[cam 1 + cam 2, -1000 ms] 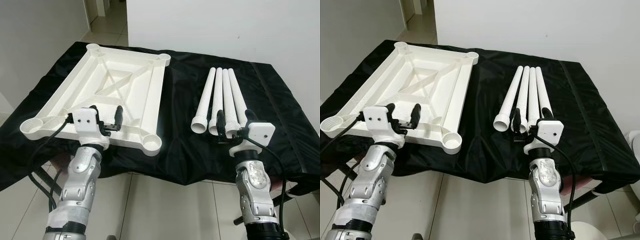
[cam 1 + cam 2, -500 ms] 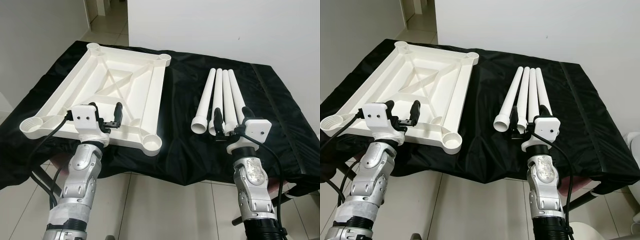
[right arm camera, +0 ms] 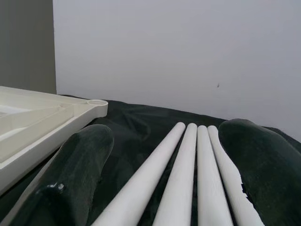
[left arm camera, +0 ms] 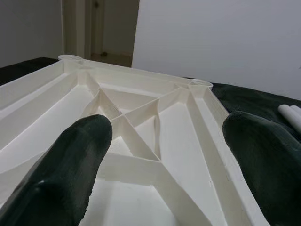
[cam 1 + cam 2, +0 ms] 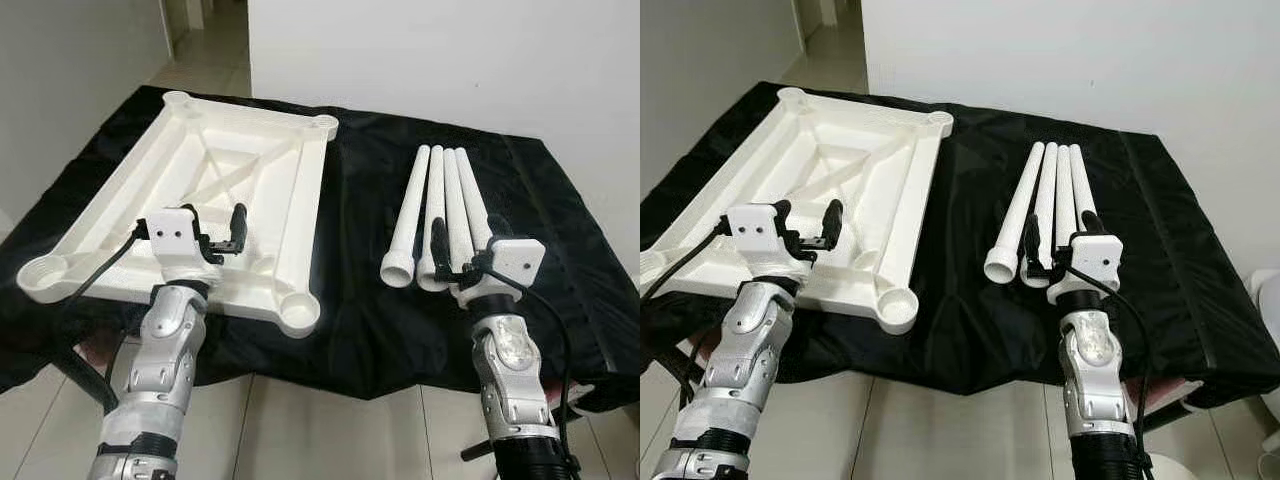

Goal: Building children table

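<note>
While both grippers' jaws gape, L gripper hovers over ribbed white tabletop, R gripper by smooth legs.

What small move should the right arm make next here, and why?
Probably lower the right pincer and close on one white leg. It hovers open over the near ends of the four legs, none gripped, while the upturned tabletop waits with empty corner sockets.
</note>
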Motion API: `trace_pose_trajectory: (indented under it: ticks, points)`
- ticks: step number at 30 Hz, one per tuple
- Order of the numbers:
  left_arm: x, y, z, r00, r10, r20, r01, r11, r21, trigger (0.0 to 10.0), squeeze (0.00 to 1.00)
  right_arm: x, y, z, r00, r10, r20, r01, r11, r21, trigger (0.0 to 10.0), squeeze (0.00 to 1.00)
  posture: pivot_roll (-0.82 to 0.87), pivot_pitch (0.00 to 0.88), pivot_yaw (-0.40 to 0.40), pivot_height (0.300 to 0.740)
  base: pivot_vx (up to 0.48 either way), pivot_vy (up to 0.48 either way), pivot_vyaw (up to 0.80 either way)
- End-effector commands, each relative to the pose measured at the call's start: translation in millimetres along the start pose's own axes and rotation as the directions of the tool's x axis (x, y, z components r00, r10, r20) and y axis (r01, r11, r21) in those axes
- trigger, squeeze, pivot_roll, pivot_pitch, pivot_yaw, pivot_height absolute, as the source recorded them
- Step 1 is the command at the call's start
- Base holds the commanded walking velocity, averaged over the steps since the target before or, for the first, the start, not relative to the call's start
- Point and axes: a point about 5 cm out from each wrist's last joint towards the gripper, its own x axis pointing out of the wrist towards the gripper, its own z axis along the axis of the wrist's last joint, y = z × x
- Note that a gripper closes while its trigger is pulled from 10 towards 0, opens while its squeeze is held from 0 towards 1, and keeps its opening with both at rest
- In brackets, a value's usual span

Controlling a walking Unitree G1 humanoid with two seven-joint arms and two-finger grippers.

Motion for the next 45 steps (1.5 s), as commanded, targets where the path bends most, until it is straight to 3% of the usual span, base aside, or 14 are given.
trace_pose_trajectory:
  ticks: [1,8,24,34,45]
  points:
    - [-0.6,-1.3,-3,1.000,-0.024,-0.014,0.024,1.000,-0.004,10.0,0.00,-0.1,-1.9,-1,1.000,-0.005,-0.005,0.005,1.000,-0.007,10.0,0.00,0.06,0.045,-0.055,0.740,0.281,0.000,0.00]
    - [-0.2,-1.0,-2,1.000,-0.022,-0.007,0.021,1.000,-0.008,10.0,0.00,-0.6,-2.1,-2,1.000,-0.003,-0.007,0.003,1.000,-0.017,10.0,0.00,0.06,0.049,-0.055,0.740,0.275,0.000,0.00]
    - [0.8,-2.2,-1,1.000,-0.018,-0.010,0.018,1.000,-0.015,10.0,0.00,-4.0,-0.9,-4,1.000,0.000,-0.017,0.000,1.000,-0.020,10.0,0.00,0.06,0.056,-0.052,0.740,0.000,0.000,0.00]
    - [4.7,-17.2,-5,0.995,-0.092,-0.049,0.089,0.995,-0.054,10.0,0.00,-9.1,-15.5,-11,0.991,-0.115,-0.070,0.112,0.993,-0.041,10.0,0.00,0.03,0.059,-0.003,0.740,0.000,0.000,0.00]
    - [7.0,-18.0,-5,0.994,-0.095,-0.059,0.091,0.993,-0.076,10.0,0.00,-16.0,-13.7,-13,0.987,-0.138,-0.086,0.134,0.990,-0.043,10.0,0.00,0.02,0.060,0.006,0.740,0.000,0.000,0.00]
